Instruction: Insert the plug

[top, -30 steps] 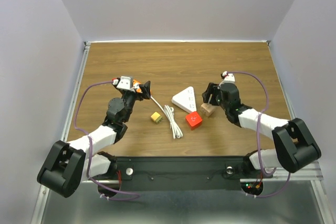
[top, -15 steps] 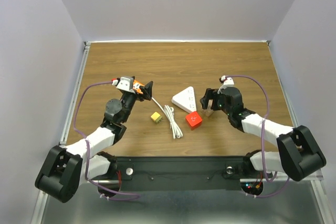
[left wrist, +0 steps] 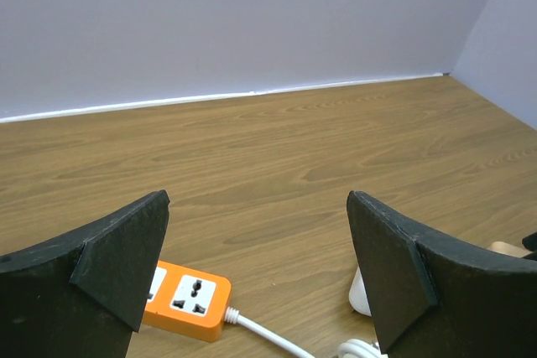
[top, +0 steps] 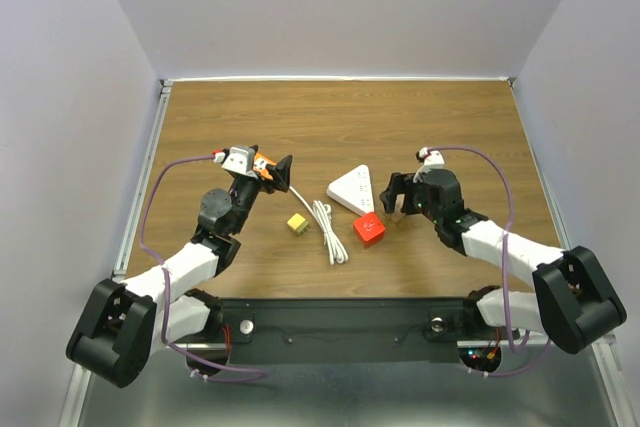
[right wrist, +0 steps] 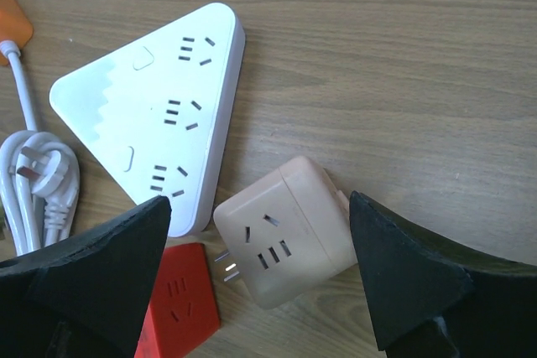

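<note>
An orange power strip [left wrist: 180, 295] lies on the table under my left gripper [left wrist: 256, 199], which is open and empty above it [top: 275, 172]. Its white cord [top: 325, 227] ends in a coiled white plug [right wrist: 38, 175]. My right gripper [right wrist: 260, 200] is open and hovers over a tan cube adapter [right wrist: 289, 236], one finger on each side, not touching it. The adapter's metal prongs point toward a red cube adapter [right wrist: 176, 308]. A white triangular power strip [right wrist: 159, 115] lies just beyond them. In the top view the right gripper [top: 395, 195] covers most of the tan adapter.
A small yellow cube [top: 297, 223] sits left of the cord. The red cube [top: 369, 229] and the white triangular strip [top: 352, 189] lie close together mid-table. Grey walls enclose the wooden table [top: 340, 117] on three sides.
My right gripper has moved slightly toward me and now stands over the tan adapter, covering it in the top view. The left arm has barely shifted.
</note>
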You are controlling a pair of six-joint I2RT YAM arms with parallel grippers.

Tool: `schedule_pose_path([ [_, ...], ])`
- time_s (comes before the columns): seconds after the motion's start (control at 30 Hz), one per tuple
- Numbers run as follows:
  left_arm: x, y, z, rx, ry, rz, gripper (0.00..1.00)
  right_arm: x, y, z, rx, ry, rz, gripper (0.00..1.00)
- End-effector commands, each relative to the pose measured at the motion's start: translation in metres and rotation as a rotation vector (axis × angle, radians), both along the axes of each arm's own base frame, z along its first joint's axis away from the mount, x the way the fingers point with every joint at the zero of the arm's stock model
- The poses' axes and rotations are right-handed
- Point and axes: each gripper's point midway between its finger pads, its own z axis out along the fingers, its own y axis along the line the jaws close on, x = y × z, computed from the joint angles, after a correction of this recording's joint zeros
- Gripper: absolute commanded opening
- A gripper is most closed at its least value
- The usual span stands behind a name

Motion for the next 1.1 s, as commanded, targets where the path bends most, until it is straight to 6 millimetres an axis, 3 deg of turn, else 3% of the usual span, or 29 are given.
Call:
schedule_pose_path([
  [0.0, -0.002, -0.004, 0.023, -0.029, -0.066, -0.018, 0.99, -0.003, 0.003, -0.008, -0.026, 0.027, 0.005, 0.92],
  [0.3, -0.002, -0.004, 0.024, -0.03, -0.069, -0.018, 0.99, -0.003, 0.002, -0.028, -0.113, 0.081, -0.03, 0.92],
  [0.43, -0.001, -0.004, 0.023, -0.027, -0.065, -0.018, 0.99, -0.003, 0.003, -0.027, -0.124, 0.074, -0.037, 0.92],
  [0.53, -0.003, -0.009, 0.023, -0.022, -0.067, -0.045, 0.99, 0.001, 0.0, -0.02, -0.127, 0.05, -0.059, 0.84],
  [0.57, -0.003, -0.01, 0.022, -0.021, -0.063, -0.05, 0.99, 0.002, -0.001, -0.018, -0.127, 0.041, -0.064, 0.74],
  [0.7, -0.005, -0.016, 0.022, -0.019, -0.062, -0.089, 0.99, 0.01, -0.006, 0.002, -0.128, -0.028, -0.098, 0.52],
  [0.77, -0.009, -0.023, 0.024, -0.019, -0.067, -0.129, 0.99, 0.016, -0.002, 0.022, -0.098, -0.091, -0.088, 0.45],
  [0.83, -0.015, -0.03, 0.026, -0.018, -0.075, -0.179, 0.99, 0.016, 0.008, 0.034, -0.08, -0.145, -0.019, 0.4],
  [0.87, -0.018, -0.034, 0.027, -0.015, -0.08, -0.2, 0.99, 0.019, 0.016, 0.051, -0.041, -0.206, 0.008, 0.36],
  [0.97, -0.034, -0.051, 0.029, 0.013, -0.116, -0.294, 0.98, 0.021, 0.039, 0.078, 0.023, -0.268, 0.115, 0.31],
  [1.03, -0.047, -0.064, 0.031, 0.032, -0.144, -0.342, 0.97, 0.022, 0.057, 0.085, 0.062, -0.27, 0.186, 0.26],
  [1.07, -0.05, -0.065, 0.031, 0.065, -0.176, -0.338, 0.97, 0.027, 0.063, 0.096, 0.087, -0.289, 0.197, 0.14],
])
